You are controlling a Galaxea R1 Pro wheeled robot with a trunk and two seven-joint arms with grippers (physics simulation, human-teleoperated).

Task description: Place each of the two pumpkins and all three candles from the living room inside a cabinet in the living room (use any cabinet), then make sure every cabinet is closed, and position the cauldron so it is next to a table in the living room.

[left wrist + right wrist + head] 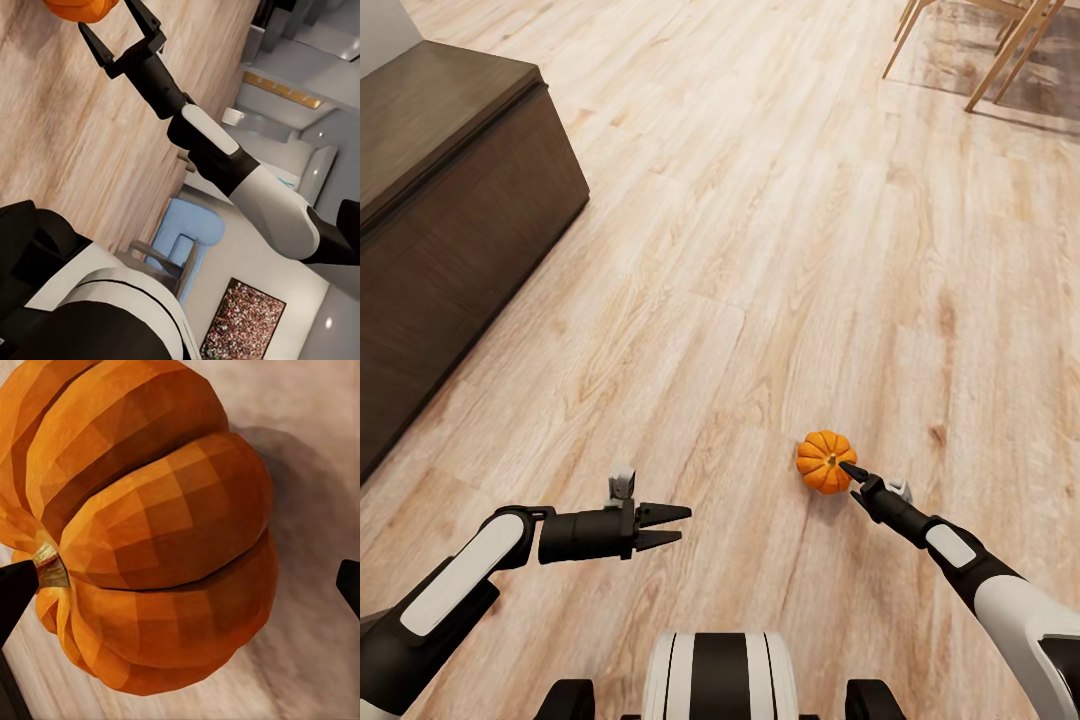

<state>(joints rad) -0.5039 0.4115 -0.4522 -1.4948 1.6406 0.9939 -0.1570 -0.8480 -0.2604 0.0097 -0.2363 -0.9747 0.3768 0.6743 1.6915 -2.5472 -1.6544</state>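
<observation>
One orange ribbed pumpkin (823, 460) lies on the wooden floor ahead of me on the right. My right gripper (851, 471) reaches down to it and stands open. In the left wrist view the right gripper (120, 31) has its two black fingers spread just short of the pumpkin (79, 7). Up close in the right wrist view, the pumpkin (150, 525) sits upright between two dark fingertips (15, 594), not clamped. My left gripper (678, 527) hovers open and empty above the floor on the left. The dark-brown cabinet (450, 210) stands at the far left, with its front shut.
Light wooden chair legs (1000, 50) stand on a dark rug at the far right. Wide bare plank floor lies between the cabinet and the pumpkin. My white base (720, 675) shows at the bottom.
</observation>
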